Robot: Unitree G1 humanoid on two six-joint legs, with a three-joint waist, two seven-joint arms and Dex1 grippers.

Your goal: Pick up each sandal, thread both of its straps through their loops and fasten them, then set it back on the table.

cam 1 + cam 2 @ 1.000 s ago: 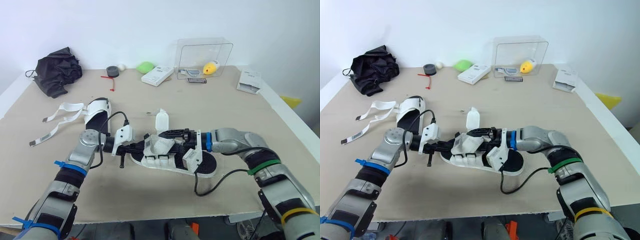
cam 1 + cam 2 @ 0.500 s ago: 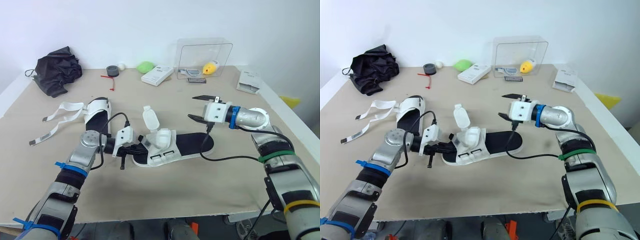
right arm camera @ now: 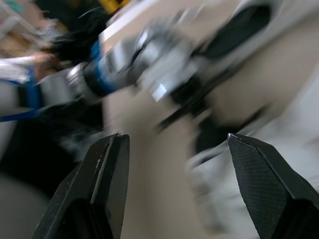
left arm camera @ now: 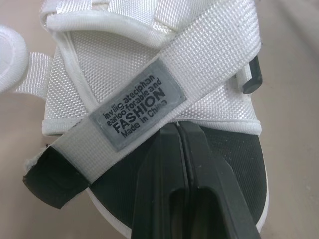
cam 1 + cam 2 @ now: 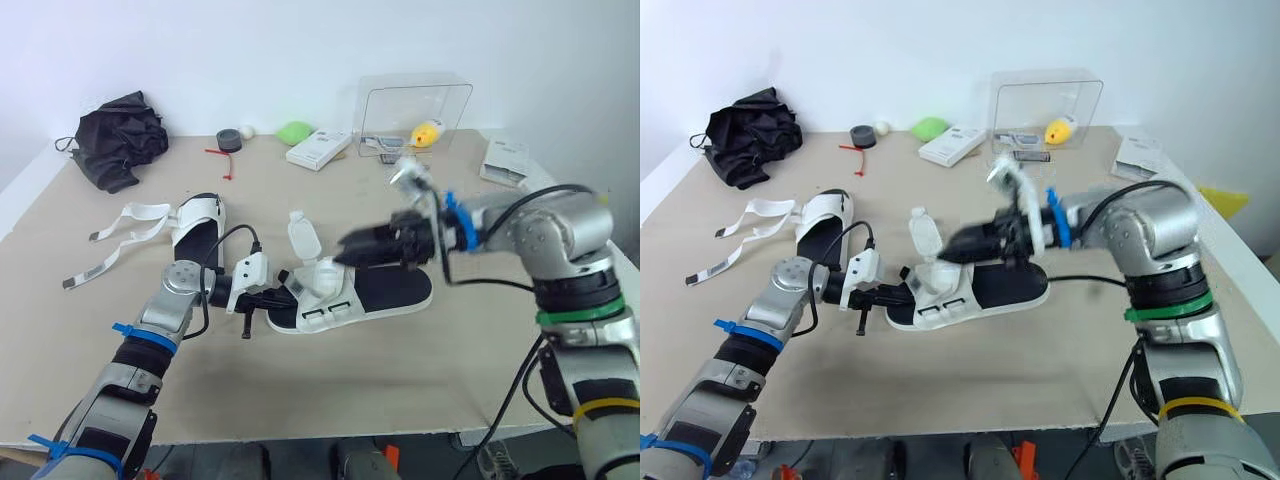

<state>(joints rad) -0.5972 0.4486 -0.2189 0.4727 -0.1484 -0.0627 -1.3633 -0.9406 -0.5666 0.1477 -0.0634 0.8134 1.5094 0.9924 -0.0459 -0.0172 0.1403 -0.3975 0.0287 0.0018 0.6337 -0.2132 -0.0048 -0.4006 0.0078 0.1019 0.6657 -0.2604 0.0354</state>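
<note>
Where the left gripper (image 5: 277,297) meets the toe end of the white webbing sandal with a black footbed (image 5: 386,288), its two black fingers (image 4: 167,164) are clenched flat together. Their tips touch the lower edge of a crossed white strap bearing a grey woven label (image 4: 138,110) that reads "FASHION Made in China". Whether they pinch that strap or only press on it cannot be told. A small black plastic buckle (image 4: 253,79) sits at the side of the same strap.

This sandal lies flat on the beige desk (image 5: 330,400), about midway between the left and right edges and somewhat nearer the front edge, toe toward the left edge and heel toward the right. One rounded white strap end (image 5: 302,236) sticks out past the far side of the toe half.

The right gripper (image 5: 352,243) hangs just above the middle of the sandal, reaching in from the right edge. Its fingers (image 3: 107,164) are spread wide and hold nothing.

A second white sandal with a black footbed (image 5: 196,224) rests nearer the left edge, well apart from the first. Its two long white straps (image 5: 112,240) lie loose on the desk, trailing toward that edge.

Along the far edge, a crumpled black cloth bundle (image 5: 116,138) lies at the left corner and a clear plastic box (image 5: 416,100) stands toward the right corner. Between them are a black tape roll (image 5: 228,141), a rounded green object (image 5: 293,131) and a flat white carton (image 5: 318,148)
</note>
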